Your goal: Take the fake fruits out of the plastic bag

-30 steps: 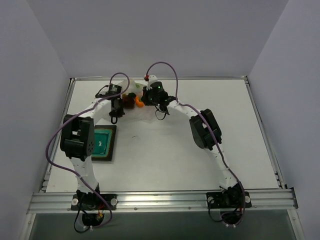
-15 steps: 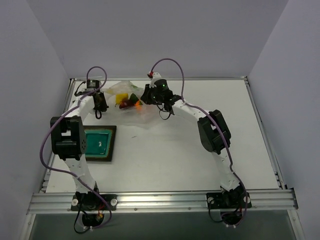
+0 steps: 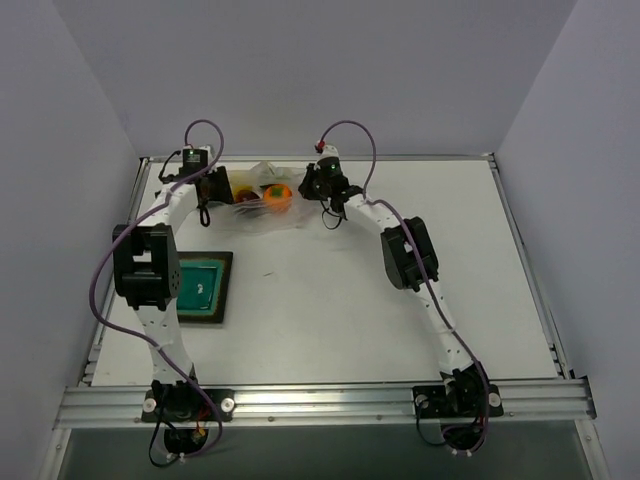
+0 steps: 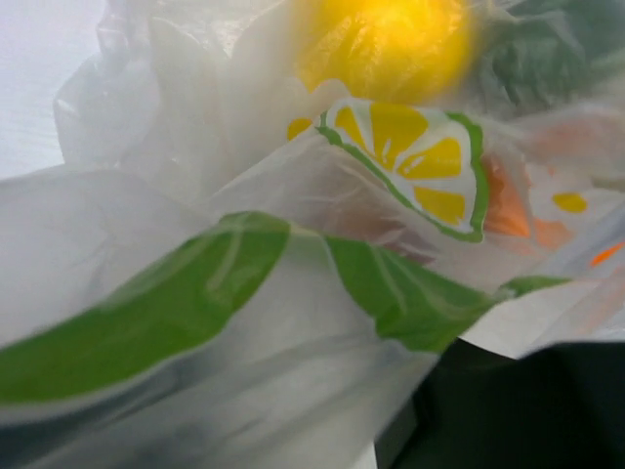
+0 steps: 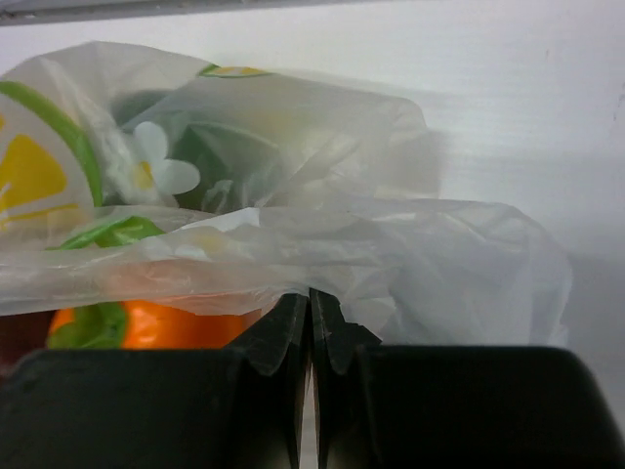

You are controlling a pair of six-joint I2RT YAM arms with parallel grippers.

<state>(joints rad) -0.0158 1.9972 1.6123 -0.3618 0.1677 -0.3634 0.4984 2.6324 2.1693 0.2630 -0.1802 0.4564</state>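
Observation:
The plastic bag (image 3: 286, 218) lies at the table's far edge between my two grippers. An orange fruit (image 3: 278, 197) and a dark red one (image 3: 245, 196) show inside it. My left gripper (image 3: 212, 188) is at the bag's left end. In the left wrist view the bag (image 4: 293, 342) drapes over the jaws, and only one dark finger (image 4: 508, 410) shows, well off to the right. A yellow fruit (image 4: 386, 39) and a green one (image 4: 547, 59) lie behind the film. My right gripper (image 5: 311, 293) is shut on a fold of the bag (image 5: 439, 264), beside the orange fruit (image 5: 166, 327).
A green square tray (image 3: 200, 287) with a dark rim lies near the left arm, in front of the bag. A raised rail (image 3: 320, 157) runs along the table's far edge, just behind both grippers.
Both grippers have moved toward the far edge, and the bag has shifted back with them. The left gripper swung out left, then in again. The orange fruit now shows plainly.

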